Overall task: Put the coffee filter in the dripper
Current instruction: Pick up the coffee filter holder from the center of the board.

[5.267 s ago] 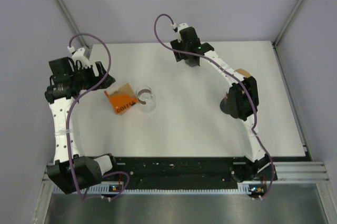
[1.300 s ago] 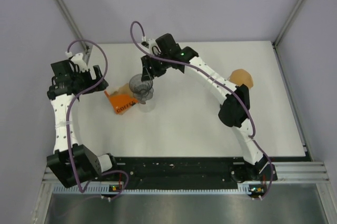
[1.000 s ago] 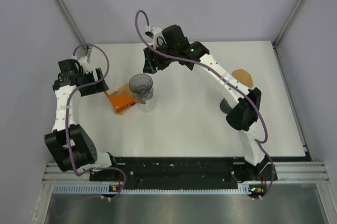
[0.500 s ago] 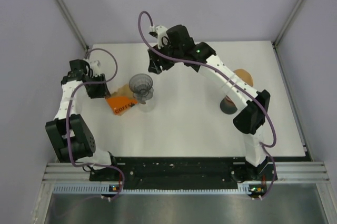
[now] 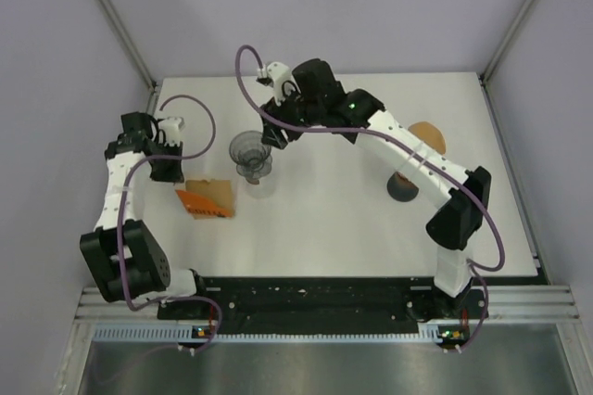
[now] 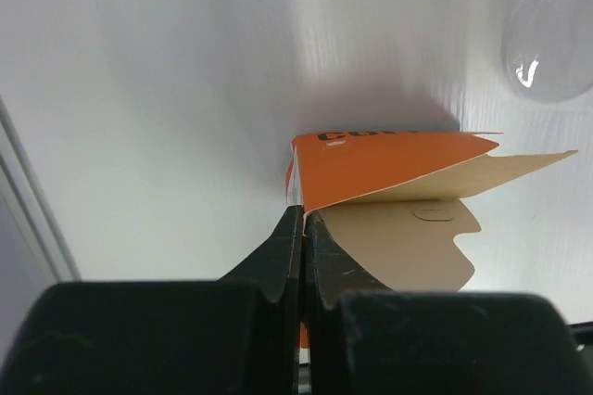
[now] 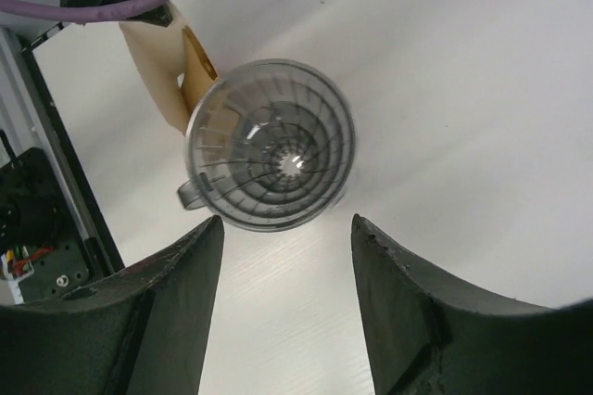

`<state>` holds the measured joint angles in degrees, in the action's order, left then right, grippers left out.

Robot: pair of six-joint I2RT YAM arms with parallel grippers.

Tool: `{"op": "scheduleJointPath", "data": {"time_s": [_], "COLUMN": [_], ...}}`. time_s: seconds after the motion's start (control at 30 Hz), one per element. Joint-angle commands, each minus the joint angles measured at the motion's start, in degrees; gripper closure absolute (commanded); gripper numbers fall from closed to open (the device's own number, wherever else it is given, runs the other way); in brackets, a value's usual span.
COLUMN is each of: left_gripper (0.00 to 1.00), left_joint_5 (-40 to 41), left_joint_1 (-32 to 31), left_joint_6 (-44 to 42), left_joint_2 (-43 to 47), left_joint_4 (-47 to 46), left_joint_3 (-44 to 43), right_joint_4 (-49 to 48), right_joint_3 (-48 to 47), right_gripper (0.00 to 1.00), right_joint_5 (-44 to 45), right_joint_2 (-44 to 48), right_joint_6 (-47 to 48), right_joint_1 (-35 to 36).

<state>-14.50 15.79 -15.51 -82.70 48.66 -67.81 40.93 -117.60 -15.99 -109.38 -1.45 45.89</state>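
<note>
Noting the left end effector (image 6: pixel 301 228) newly clamped on the orange filter packet (image 6: pixel 389 168), dragged to the empty dripper's (image 5: pixel 250 149) 7 o'clock, we expect filter extraction next; the right end effector (image 7: pixel 287 228) hovers apart.

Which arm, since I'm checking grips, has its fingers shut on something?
The left arm's fingers are shut, pinching the edge of the orange box. The right arm's fingers stand apart over the dripper, holding nothing.

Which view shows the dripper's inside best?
Right wrist: the dripper is centred, its ribbed bowl visibly empty. Top external shows it small and dark. Left wrist catches only a blurred clear shape, upper right.
</note>
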Motion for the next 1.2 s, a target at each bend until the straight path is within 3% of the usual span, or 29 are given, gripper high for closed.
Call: {"op": "scheduleJointPath", "data": {"time_s": [0.0, 0.27, 0.43, 0.57, 0.73, 0.87, 1.07, 1.17], "left_gripper": [1.0, 1.0, 1.0, 1.0, 1.0, 1.0, 1.0, 1.0], "left_joint_5": [0.36, -10.18, -11.6, -12.83, -15.2, -15.2, -15.99, -16.26], "left_joint_1": [0.12, 0.2, 0.2, 0.2, 0.12, 0.12, 0.12, 0.2], "left_joint_6": [-9.8, -12.7, -11.57, -10.51, -9.37, -9.63, -9.63, -9.63], "left_joint_2": [8.5, 17.39, 19.06, 20.81, 22.58, 23.45, 23.63, 23.55], "left_joint_4": [1.87, 2.48, 6.26, 8.02, 9.43, 11.01, 11.98, 12.15], "left_joint_3": [3.55, 8.75, 7.96, 8.48, 8.84, 8.57, 7.87, 7.69], "right_joint_4": [-9.44, -35.88, -55.92, -65.61, -68.09, -67.82, -65.54, -64.66], "right_joint_3": [6.39, 33.01, 50.59, 58.61, 58.81, 56.7, 53.71, 52.39], "right_gripper": [0.43, 0.48, 0.59, 0.59, 0.47, 0.43, 0.44, 0.55], "right_joint_5": [-2.64, -9.41, -2.4, 1.75, 3.51, 5.96, 7.99, 7.9], "right_joint_2": [7.59, 20.59, 27.2, 26.86, 20.98, 16.76, 13.15, 11.22], "right_joint_6": [7.6, 8.84, 3.4, -4.69, -1.63, -4.25, -6.45, -6.98], "right_joint_1": [5.34, 9.92, 11.85, 12.82, 18.44, 19.33, 19.24, 19.33]}}
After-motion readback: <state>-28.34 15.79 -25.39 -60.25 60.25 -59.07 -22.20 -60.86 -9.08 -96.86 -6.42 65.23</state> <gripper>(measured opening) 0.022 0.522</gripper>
